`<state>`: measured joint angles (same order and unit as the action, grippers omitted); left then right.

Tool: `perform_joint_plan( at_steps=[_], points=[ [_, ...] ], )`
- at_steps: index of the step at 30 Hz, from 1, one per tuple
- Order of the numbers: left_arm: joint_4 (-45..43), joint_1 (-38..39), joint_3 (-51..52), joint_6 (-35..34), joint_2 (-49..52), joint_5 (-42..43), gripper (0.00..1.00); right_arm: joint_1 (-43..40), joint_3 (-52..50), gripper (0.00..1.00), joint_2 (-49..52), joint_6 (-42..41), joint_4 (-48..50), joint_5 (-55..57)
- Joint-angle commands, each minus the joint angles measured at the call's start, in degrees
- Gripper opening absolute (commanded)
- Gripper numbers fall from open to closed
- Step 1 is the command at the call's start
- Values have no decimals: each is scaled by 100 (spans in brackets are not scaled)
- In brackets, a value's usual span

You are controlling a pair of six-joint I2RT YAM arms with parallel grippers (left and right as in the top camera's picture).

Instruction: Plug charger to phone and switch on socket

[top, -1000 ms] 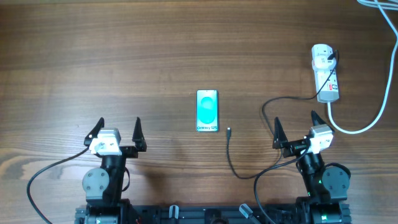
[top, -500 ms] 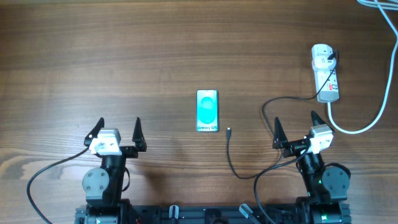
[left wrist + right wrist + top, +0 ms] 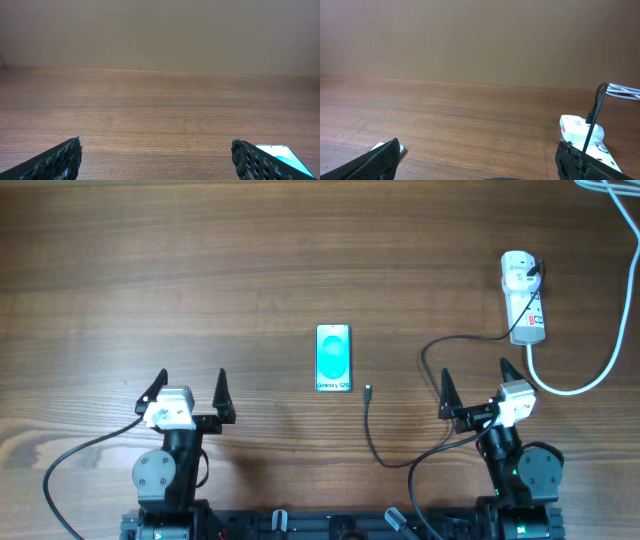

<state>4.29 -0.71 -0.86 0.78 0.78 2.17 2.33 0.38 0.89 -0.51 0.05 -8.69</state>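
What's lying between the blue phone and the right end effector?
The charger: its thin black cable and connector tip lie between the phone and the right end effector, seen in the overhead view.

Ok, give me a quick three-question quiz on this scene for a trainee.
1. True or false: the tip of the charger is plugged into the phone.
2. Which is nearer the socket? A: left hand; B: right hand.
3. Fill in: both hands are empty and ___.
Key: 1 false, the tip lies apart from the phone; 2 B; 3 open.
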Motion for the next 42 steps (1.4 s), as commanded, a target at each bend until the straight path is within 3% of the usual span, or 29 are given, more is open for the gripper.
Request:
perform_joint_plan(
  at_steps=[1, 14, 15, 18, 22, 24, 26, 30, 32, 35, 37, 40, 41, 42],
  points=[
    [2, 33, 55, -59, -61, -13, 100, 28, -2, 100, -46, 44, 33, 79],
    [-2, 33, 55, -63, -61, 11, 100, 28, -2, 100, -46, 44, 35, 79],
    [-15, 35, 55, -197, -61, 151, 100, 28, -2, 100, -46, 46, 33, 79],
    [-160, 35, 52, -1600, -61, 1622, 100, 28, -2, 100, -46, 44, 33, 79],
    [-396, 35, 52, -1899, -61, 1891, 100, 28, -2, 100, -46, 44, 35, 79],
    [-938, 35, 52, -2411, -61, 2409, 100, 28, -2, 100, -46, 44, 33, 79],
    [-2013, 35, 52, -2736, -61, 2745, 100, 28, -2, 100, -46, 44, 33, 79],
    [-4238, 33, -15, -3032, -61, 2199, 100, 28, -2, 100, -46, 46, 33, 79],
    [-4365, 33, -291, -3171, -61, 1834, 100, 28, -2, 100, -46, 44, 35, 79],
    [-3803, 33, -994, -3163, 98, 1803, 100, 28, -2, 100, -46, 44, 33, 79],
    [-2787, 33, -1641, -3101, 391, 1764, 100, 28, -2, 100, -46, 46, 33, 79],
    [-190, 33, -3244, -2656, 1519, 1770, 100, 28, -2, 100, -46, 44, 33, 79],
    [1189, 33, -4205, -2260, 2343, 1773, 100, 28, -2, 100, -46, 44, 33, 79],
    [1882, 35, -4771, -2033, 2855, 1832, 100, 28, -2, 100, -46, 44, 35, 79]
  ],
)
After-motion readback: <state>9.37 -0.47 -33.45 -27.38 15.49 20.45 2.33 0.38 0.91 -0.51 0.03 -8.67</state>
